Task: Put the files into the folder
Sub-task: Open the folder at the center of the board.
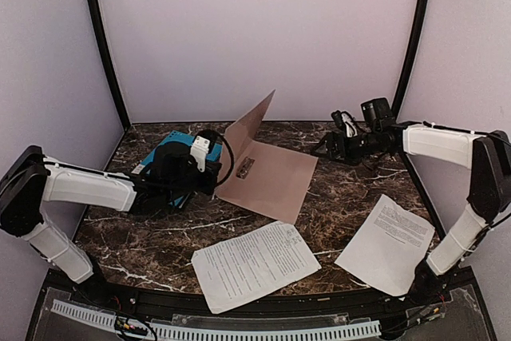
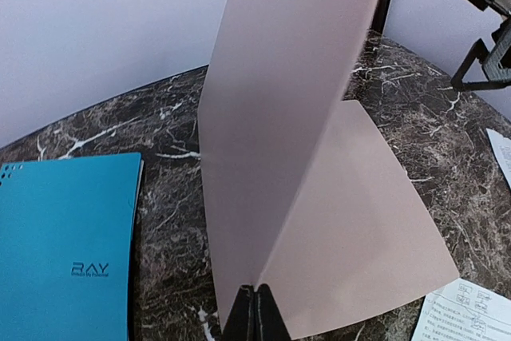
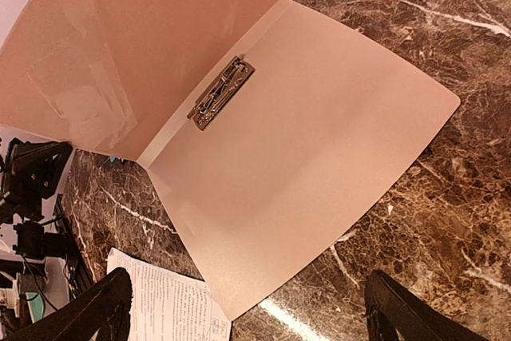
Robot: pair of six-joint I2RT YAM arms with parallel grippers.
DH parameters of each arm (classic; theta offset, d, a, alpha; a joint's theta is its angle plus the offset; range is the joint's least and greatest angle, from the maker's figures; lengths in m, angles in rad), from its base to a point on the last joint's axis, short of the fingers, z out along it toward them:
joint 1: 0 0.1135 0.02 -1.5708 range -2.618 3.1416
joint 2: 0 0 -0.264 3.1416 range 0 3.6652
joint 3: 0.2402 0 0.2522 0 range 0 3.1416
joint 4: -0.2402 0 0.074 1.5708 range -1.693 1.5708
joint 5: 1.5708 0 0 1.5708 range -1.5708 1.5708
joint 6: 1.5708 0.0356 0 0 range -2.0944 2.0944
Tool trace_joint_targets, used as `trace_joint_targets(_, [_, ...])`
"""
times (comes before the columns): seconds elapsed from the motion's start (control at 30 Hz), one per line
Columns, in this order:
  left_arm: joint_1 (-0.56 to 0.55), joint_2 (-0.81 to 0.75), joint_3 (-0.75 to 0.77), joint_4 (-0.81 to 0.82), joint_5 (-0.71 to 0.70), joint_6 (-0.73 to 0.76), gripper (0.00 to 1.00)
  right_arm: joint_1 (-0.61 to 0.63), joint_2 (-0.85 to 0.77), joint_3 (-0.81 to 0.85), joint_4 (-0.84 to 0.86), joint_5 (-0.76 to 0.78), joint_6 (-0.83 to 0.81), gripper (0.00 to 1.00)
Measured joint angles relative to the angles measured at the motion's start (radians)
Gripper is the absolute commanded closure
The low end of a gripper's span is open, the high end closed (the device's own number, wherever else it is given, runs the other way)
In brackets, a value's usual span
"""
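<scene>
The tan folder lies open on the marble table. Its back flap is flat and its cover is tilted up. My left gripper is shut on the cover's front edge, well up from the spine, and shows in the top view too. A metal clip sits inside by the spine. One of the files lies in front of the folder, and another sheet lies at the right. My right gripper hovers open to the right of the folder, holding nothing; in the top view it is at the back right.
A teal blue folder lies flat to the left of the tan one, partly under my left arm. Black frame posts stand at the back corners. A printed sheet's corner shows near my right gripper's left finger.
</scene>
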Motion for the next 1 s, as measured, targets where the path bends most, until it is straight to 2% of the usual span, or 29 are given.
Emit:
trace_joint_targets(0.27, [0.073,-0.218,-0.286,0.093,-0.024,-0.388,0.99,0.053,0.074,0.000,-0.002,0.023,-0.002,0.01])
trace_joint_targets(0.47, [0.112,-0.284,-0.358,0.091,-0.061,-0.537,0.99,0.092,0.119,0.000,-0.009,0.058,-0.016,0.01])
trace_joint_targets(0.77, [0.155,-0.401,-0.445,0.056,-0.024,-0.710,0.99,0.140,0.143,0.000,-0.016,0.080,-0.042,0.02])
trace_joint_targets(1.0, [0.155,-0.437,-0.539,0.101,0.017,-0.919,0.99,0.151,0.143,0.000,-0.030,0.085,-0.056,0.02])
